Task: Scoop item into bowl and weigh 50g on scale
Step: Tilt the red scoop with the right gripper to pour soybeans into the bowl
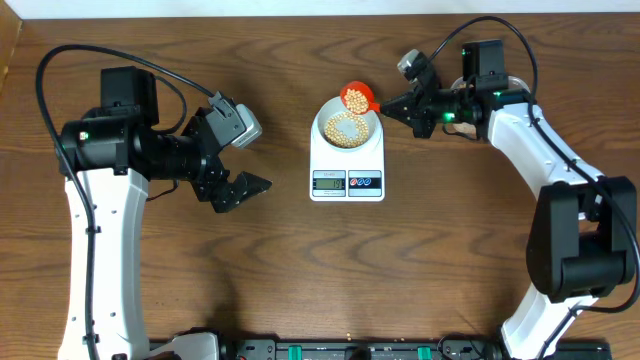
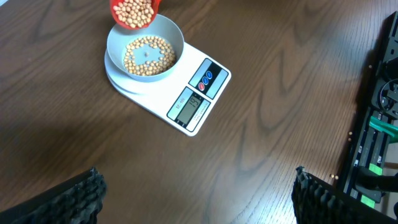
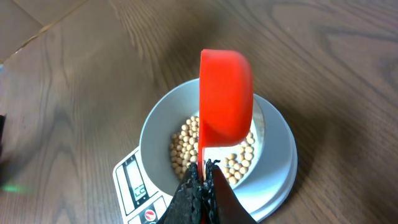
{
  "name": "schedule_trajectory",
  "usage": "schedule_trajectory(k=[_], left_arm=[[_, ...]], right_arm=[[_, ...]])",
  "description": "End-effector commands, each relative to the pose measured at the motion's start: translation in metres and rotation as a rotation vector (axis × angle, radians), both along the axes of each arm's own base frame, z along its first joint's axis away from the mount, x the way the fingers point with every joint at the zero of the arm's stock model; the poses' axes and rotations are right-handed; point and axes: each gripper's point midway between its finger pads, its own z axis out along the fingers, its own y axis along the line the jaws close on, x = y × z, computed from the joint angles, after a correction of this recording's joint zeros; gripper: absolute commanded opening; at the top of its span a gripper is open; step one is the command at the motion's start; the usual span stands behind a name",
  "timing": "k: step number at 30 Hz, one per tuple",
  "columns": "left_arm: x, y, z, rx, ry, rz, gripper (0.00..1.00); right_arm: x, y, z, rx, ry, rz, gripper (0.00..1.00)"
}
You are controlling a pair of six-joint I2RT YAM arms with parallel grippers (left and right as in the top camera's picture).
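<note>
The right claw (image 1: 393, 104) is clamped shut on the handle of a red scoop (image 1: 357, 97). The handle runs straight out from the claw toward the bowl (image 1: 324, 130), so the scoop's long axis lies along the line from the right arm to the scale (image 1: 347, 182). The scoop's cup hangs over the bowl's rim on the side away from the display, not over its middle. It is rolled partly onto its side, with a heap of beans (image 2: 134, 9) showing in its mouth in the left wrist view. More beans lie in a ring on the bowl's floor.

The bowl stands centred on the scale's round platter, and the scale stands on the wooden worktop (image 1: 300, 280). The display is lit, but its figures are too small to read with any trust.

The left claw (image 1: 245, 195) is spread wide and holds nothing; it hangs over bare worktop well to the left of the scale. The right arm is therefore the nearer and the only one engaged.

The step in hand looks like pouring. What follows likely turns on rolling the scoop about its handle axis, so that beans fall inside the rim in small amounts; since the cup sits at the bowl's edge, a quick roll could send beans past the bowl onto the platter.
</note>
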Motion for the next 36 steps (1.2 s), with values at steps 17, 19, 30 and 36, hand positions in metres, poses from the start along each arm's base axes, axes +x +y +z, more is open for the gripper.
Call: schedule_trajectory(k=[17,19,30,36], left_arm=[[-0.002,0.001,-0.002,0.004,0.006,-0.003,0.98],[-0.002,0.001,-0.002,0.004,0.006,-0.003,0.98],[-0.002,0.001,-0.002,0.004,0.006,-0.003,0.98],[-0.002,0.001,-0.002,0.004,0.006,-0.003,0.98]], right_arm=[[-0.007,0.011,0.016,-0.113,-0.122,0.02,0.01],[-0.004,0.008,0.013,-0.132,-0.125,0.006,0.01],[-0.008,0.015,0.023,-0.137,-0.167,0.025,0.01],[-0.003,0.013,0.016,-0.222,-0.198,-0.004,0.01]])
